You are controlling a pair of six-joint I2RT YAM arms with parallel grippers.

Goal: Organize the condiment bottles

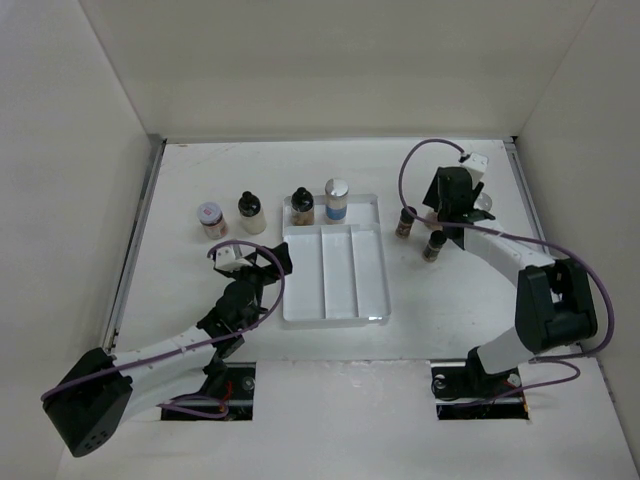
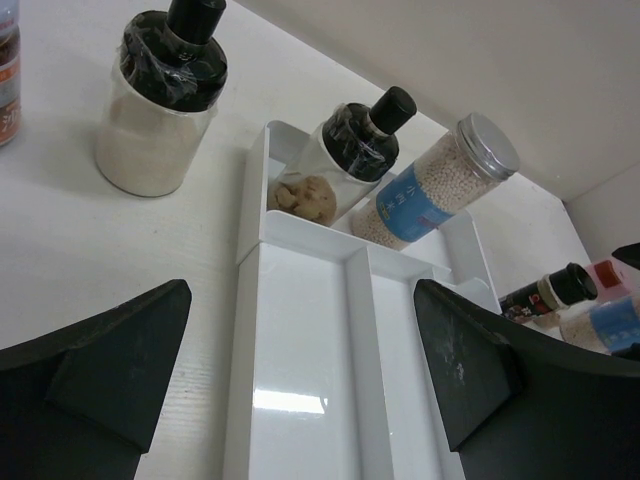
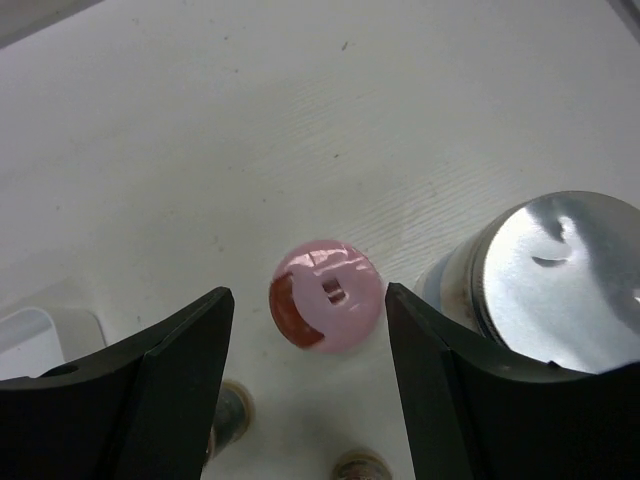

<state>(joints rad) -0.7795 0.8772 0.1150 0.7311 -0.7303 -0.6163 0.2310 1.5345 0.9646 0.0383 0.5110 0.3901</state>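
The clear tray [image 1: 340,285] holds two bottles in its far compartment: a black-capped one with brown contents [image 1: 301,207] and a silver-capped, blue-labelled one [image 1: 336,199]. Left of it stand a pink-capped bottle [image 1: 211,218] and a black-capped bottle with white contents [image 1: 250,213]. On the right stand two black-capped bottles [image 1: 405,222] [image 1: 434,245] and a silver-capped one [image 1: 484,203]. My right gripper [image 3: 310,335] is open, pointing down over a pink-capped bottle [image 3: 327,295], beside the silver cap [image 3: 565,280]. My left gripper [image 2: 300,390] is open and empty beside the middle of the tray's left rim.
White walls enclose the table on three sides. A metal strip [image 1: 135,240] runs along the left edge. In the left wrist view the white-contents bottle [image 2: 160,110] stands left of the tray, and the two tray bottles [image 2: 345,150] [image 2: 430,190] stand beyond my fingers.
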